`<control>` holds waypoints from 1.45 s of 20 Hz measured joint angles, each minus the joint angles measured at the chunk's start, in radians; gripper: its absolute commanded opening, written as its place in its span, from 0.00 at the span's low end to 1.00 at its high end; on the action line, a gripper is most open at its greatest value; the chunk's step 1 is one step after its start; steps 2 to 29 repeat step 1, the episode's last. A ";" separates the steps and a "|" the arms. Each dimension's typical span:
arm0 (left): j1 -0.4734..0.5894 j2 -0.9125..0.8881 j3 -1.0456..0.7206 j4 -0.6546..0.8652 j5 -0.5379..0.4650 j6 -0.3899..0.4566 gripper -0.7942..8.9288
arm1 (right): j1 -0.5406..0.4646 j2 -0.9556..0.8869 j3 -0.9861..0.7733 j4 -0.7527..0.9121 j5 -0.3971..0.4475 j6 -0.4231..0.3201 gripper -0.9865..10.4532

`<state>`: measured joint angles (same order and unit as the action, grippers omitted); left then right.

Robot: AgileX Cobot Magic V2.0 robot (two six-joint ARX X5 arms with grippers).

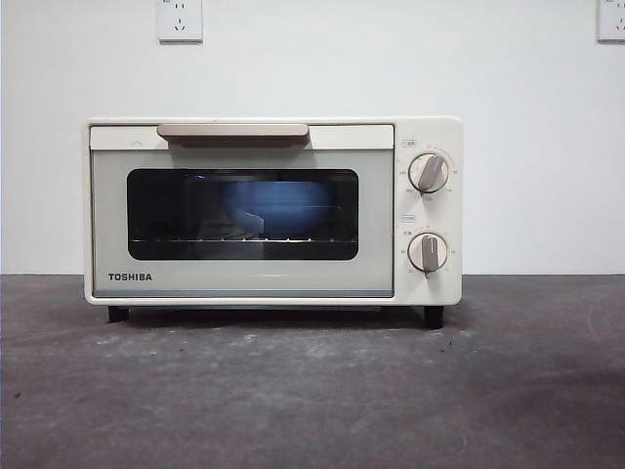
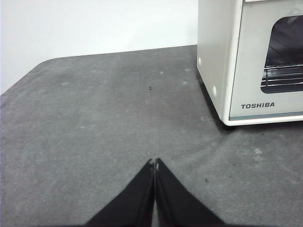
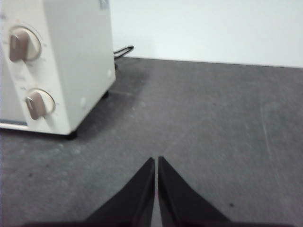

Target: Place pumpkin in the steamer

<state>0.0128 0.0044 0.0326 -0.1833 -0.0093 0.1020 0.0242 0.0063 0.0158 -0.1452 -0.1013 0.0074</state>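
Observation:
The cream-white TOSHIBA steamer (image 1: 244, 278) stands in the middle of the dark table with its glass door shut. Through the glass a blue bowl (image 1: 278, 208) shows on the wire rack (image 1: 244, 239). The pumpkin is out of view in all frames. My left gripper (image 2: 155, 163) is shut and empty, hovering over bare table off the steamer's (image 2: 215, 56) left side. On the knob side of the steamer (image 3: 75, 56), my right gripper (image 3: 156, 161) is also shut with nothing in it. Neither arm appears in the front view.
The bar handle (image 1: 232, 130) runs along the door's top, and two round knobs (image 1: 429, 172) (image 1: 428, 251) sit beside the door. A black power cord (image 3: 124, 49) trails behind the steamer. The white wall behind carries a socket (image 1: 180, 20). The table's rounded corner (image 2: 28, 75) lies beyond the left gripper.

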 measured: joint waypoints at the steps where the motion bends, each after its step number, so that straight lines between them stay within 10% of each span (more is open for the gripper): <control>1: 0.000 0.000 0.000 0.000 0.000 0.000 0.10 | 0.000 0.000 0.001 -0.021 0.000 0.009 0.09; 29: 0.000 0.000 0.000 0.000 0.000 0.000 0.10 | 0.000 0.000 0.001 -0.021 0.000 0.009 0.09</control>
